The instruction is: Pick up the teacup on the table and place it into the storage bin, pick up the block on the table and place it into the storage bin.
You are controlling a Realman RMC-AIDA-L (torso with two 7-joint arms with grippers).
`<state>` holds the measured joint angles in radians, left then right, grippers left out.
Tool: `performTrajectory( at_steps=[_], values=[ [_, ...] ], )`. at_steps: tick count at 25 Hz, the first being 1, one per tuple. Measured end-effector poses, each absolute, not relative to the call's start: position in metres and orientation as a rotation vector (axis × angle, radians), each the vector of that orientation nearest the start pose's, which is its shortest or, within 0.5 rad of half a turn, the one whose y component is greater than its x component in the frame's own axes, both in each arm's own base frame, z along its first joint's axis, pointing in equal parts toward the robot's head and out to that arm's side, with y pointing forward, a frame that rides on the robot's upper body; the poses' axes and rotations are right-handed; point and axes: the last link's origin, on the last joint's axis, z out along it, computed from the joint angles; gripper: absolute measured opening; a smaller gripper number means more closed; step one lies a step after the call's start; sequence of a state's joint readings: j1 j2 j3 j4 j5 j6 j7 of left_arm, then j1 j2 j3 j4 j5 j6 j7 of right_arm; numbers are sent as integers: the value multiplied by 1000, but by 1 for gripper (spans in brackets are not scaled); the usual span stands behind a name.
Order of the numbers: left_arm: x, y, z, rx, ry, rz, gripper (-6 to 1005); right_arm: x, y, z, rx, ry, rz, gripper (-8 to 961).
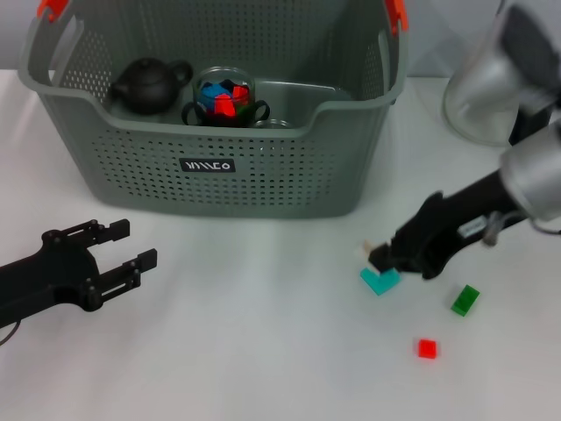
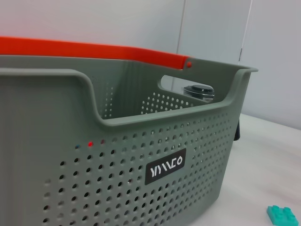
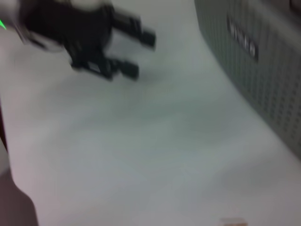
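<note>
The right gripper (image 1: 383,260) is working over the table (image 1: 263,351), in front of the bin (image 1: 219,167) and off its right corner. The teal block (image 1: 380,281) is lying on the table directly under the fingertips, well below them. The fingers are already shut, not closing on the block.

Inside the bin, a glass cup (image 1: 224,98) holding coloured pieces is sitting beside a black teapot (image 1: 149,85), so the teacup step is judged complete. The block step is in hand.

Deciding relation: the bin is lying up and to the left of the teal block, with the near wall between them. The block must therefore be lifted above the rim before it travels inward. The right arm is much the nearer; the left gripper (image 1: 123,250) is resting in front of the bin's left end, fingers spread wide and empty, well apart from the block.

A green block (image 1: 465,299) and a red block (image 1: 427,348) are lying farther from the bin than the teal one.
</note>
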<state>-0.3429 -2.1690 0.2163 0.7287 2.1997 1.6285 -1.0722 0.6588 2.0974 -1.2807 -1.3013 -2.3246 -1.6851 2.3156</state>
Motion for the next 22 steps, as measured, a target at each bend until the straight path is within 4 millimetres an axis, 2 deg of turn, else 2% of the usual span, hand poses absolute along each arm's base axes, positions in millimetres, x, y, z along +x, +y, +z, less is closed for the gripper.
performTrajectory(
  at_steps=[4,10,17,22],
  values=[
    [-340,258,17,-2404,-632,-645,614,143,341,12,-3001,764,-35,0],
    [-340,259,17,-2406,-629,-647,614,145,334,31,-3051,757,174,0],
    [-338,261,16,-2407,-626,-650,614,121,320,49,-3162,542,555,0],
    [-339,260,16,-2406,-629,-649,613,103,326,59,-3092,424,778,0]
  ],
)
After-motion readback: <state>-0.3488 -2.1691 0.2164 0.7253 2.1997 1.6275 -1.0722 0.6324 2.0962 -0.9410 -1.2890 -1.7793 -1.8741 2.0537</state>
